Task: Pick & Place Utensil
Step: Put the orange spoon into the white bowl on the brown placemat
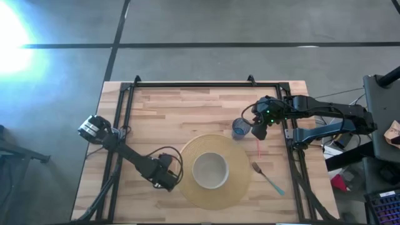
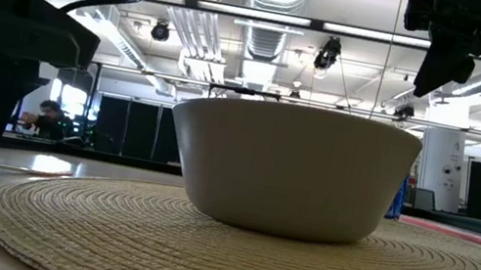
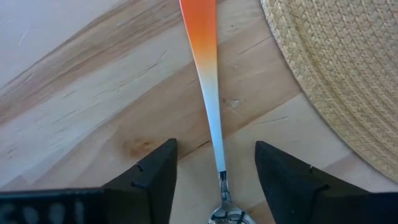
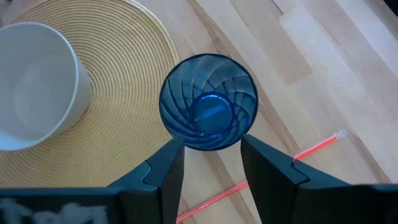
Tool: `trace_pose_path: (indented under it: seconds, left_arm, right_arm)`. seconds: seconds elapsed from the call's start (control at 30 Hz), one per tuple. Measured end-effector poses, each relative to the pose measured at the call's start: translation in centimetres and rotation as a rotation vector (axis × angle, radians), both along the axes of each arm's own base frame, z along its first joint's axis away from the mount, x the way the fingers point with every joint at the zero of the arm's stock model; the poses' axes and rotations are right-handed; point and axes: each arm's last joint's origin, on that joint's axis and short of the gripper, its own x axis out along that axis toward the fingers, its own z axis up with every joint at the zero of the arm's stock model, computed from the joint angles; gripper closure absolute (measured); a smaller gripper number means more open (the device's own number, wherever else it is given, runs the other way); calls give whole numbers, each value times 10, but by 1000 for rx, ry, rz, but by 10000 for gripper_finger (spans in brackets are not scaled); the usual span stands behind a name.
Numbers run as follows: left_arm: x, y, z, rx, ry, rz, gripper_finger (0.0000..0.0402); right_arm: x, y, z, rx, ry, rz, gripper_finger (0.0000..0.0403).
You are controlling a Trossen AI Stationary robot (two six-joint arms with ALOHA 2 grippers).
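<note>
L gripper [image 3: 214, 180] sits low on the tabletop [image 1: 162, 109] w/ fingers apart either side of an orange-to-white utensil [image 3: 208, 81], not clamped, just beside the woven mat [image 3: 336, 68]. R gripper [image 4: 211, 158], fingers spread, hovers over a blue cup [image 4: 208, 102] near the white bowl [image 4: 34, 84]; a fork [image 1: 267, 177] lies right of mat.

White ceramic bowl [image 1: 209, 170] sits centred on round woven straw placemat [image 1: 237, 187]. Blue ribbed glass tumbler [image 1: 240, 128] stands upright just beyond the mat; thin red straw [image 4: 317, 148] lies near it.
</note>
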Motion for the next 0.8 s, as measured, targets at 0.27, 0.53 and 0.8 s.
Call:
trace_pose_path:
  seconds: [0.27, 0.53, 0.8]
  left_arm:
    - [-1, 0, -1, -3, 15, -28, 300]
    - [-2, 0, -1, -5, 32, -75, 392]
    - [0, -1, 2, -1, 37, -94, 397]
  right_arm:
    - [0, 0, 0, 0, -1, 0, 263]
    - [0, 0, 0, 1, -1, -1, 263]
    - [0, 0, 0, -1, -1, 1, 258]
